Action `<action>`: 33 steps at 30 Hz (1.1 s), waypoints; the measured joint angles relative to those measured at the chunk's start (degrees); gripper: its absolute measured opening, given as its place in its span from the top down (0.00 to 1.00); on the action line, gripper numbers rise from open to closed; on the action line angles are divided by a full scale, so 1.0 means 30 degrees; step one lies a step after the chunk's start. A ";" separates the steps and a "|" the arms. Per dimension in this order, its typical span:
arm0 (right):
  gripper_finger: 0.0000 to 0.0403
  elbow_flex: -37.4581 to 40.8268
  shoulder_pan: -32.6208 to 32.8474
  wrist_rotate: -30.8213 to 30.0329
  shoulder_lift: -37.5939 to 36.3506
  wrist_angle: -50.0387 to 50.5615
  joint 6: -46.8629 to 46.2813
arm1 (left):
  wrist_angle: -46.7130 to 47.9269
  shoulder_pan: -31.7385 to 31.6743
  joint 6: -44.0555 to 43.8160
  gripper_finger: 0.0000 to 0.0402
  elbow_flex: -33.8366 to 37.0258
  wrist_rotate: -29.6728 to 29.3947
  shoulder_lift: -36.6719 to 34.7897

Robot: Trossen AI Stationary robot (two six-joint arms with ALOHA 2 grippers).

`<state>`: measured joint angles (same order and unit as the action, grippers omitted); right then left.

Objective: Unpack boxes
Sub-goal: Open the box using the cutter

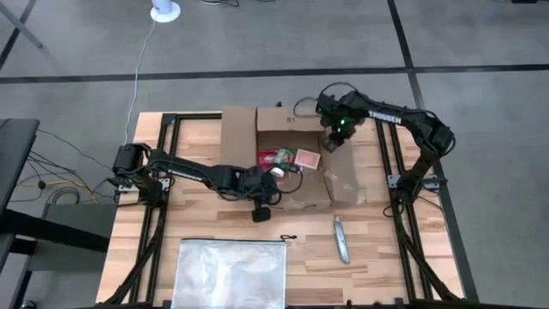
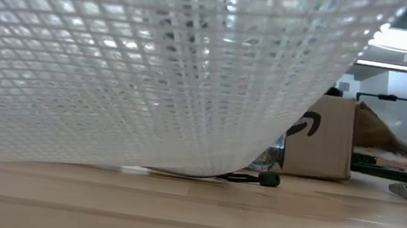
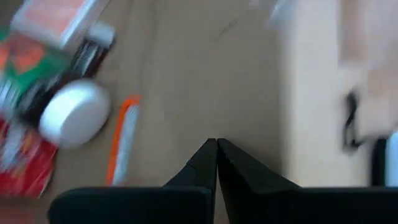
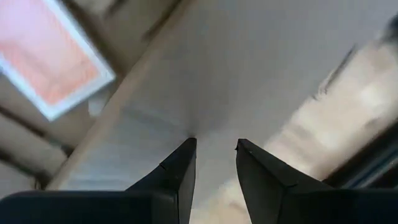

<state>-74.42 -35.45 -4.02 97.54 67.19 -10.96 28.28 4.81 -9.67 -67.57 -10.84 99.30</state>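
Box (image 2: 325,141) mostly behind mesh bag (image 2: 155,61)

One cardboard box (image 1: 287,159), one zip bag (image 1: 230,273), one knife (image 1: 341,239).

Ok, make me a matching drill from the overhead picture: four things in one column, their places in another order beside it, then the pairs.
Things:
1. cardboard box
2. zip bag
3. utility knife
4. left gripper

Places:
A. table's front edge, lying flat
B. on bare wood in front of the box's right side
C. middle of the table, flaps open
D. at the box's front left edge

Pairs: 1-C, 2-A, 3-B, 4-D
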 joint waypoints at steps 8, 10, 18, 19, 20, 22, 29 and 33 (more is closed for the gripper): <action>0.75 0.0733 0.5218 0.1965 0.0000 -0.1097 -0.2719 | 0.3546 -0.1432 0.0955 1.00 0.1577 -0.1483 -0.1346; 0.75 0.0733 0.6572 0.2081 0.0000 -0.2174 -0.3518 | 0.3319 -0.2088 0.1448 1.00 0.2072 -0.1498 -0.1844; 0.75 -0.0663 0.9846 0.1963 -0.0132 -0.3202 -0.4779 | 0.3181 -0.4444 0.4110 1.00 0.1246 -0.2481 -0.3420; 0.75 -0.1135 0.9965 0.1500 -0.0338 -0.1993 -0.4510 | 0.3920 -0.4485 0.4245 1.00 0.0713 -0.2745 -0.3863; 0.75 -0.1650 1.0003 0.1023 -0.0636 -0.1117 -0.4063 | 0.4701 -0.4476 0.4256 1.00 0.0063 -0.2838 -0.4351; 0.75 -0.2773 1.0002 0.0034 -0.1323 -0.0509 -0.2865 | 0.6273 -0.4092 0.3224 1.00 -0.1412 -0.2722 -0.5225; 0.75 -0.3741 0.7983 -0.2330 -0.2219 -0.4165 0.2072 | 0.7770 -0.0036 -0.3968 1.00 -0.2497 -0.2847 -0.7341; 0.75 -0.3718 0.6935 0.0952 -0.1014 -0.6127 0.4144 | 0.7419 0.2658 -0.8574 1.00 -0.1131 -0.3409 -0.6797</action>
<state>-85.58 -14.65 -1.17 94.50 48.81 1.47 50.54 12.78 -35.39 -70.96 -21.07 78.91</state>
